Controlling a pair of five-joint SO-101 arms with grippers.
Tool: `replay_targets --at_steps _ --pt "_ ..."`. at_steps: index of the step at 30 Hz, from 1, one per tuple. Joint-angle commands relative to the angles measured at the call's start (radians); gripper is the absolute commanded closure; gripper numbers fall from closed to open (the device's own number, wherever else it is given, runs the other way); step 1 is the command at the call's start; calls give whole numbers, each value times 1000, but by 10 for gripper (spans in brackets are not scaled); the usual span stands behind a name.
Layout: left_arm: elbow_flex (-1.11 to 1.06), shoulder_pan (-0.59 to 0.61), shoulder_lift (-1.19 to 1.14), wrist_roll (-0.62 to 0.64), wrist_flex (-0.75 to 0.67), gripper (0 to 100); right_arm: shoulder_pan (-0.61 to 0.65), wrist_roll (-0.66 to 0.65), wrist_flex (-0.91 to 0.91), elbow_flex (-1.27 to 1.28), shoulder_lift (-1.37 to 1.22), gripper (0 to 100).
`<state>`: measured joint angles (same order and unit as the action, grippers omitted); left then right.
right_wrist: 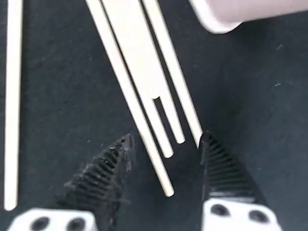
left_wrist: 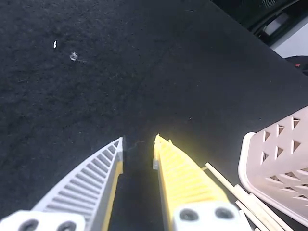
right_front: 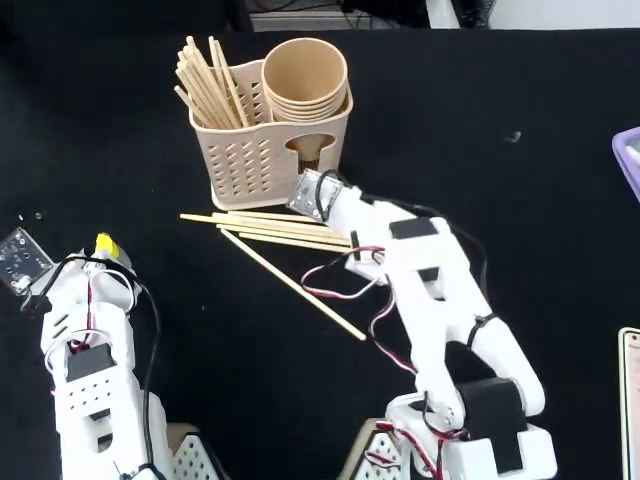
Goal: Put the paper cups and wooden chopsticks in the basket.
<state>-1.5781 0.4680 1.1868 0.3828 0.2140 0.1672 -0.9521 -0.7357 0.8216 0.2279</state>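
Right claw (right_wrist: 166, 142) is spread wide around the ends of the loose chopsticks (right_front: 285, 232). Left claw (left_wrist: 138, 139) sits slightly parted and holding nothing, near the left edge. On the black table (right_front: 520, 200), the basket (right_front: 250, 165) sits by the far edge with stacked paper cups (right_front: 305, 75) and a chopstick bundle (right_front: 205, 85) inside.

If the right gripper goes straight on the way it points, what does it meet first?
The loose chopsticks on the table; their ends lie between the right gripper's open fingers. The basket is behind them, though height above the table is unclear.

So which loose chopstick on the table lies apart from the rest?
The slanted chopstick, running diagonally away on its own; the other chopsticks lie bunched side by side before the basket.
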Motion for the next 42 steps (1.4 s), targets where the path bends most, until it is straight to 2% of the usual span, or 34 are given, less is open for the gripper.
replay_targets --at_steps 1,9,15,21,27,31,34,39,42 --pt "10 2 14 0 -26 884 -18 -14 58 -13 -68 776" --pt "12 2 14 0 -26 884 -18 -9 63 -85 -242 793" --pt "13 2 14 0 -26 884 -12 -9 -109 -85 -154 992" --pt "13 2 14 0 -26 884 -9 -9 -267 -22 33 988" --pt "13 2 14 0 -26 884 -5 -9 -264 143 259 987" --pt "12 2 14 0 -26 884 44 -5 -232 211 369 984" --pt "12 2 14 0 -26 884 95 86 -170 234 390 984" --pt "12 2 14 0 -26 884 256 198 -153 232 348 984" --pt "12 2 14 0 -26 884 287 256 -72 232 280 983"
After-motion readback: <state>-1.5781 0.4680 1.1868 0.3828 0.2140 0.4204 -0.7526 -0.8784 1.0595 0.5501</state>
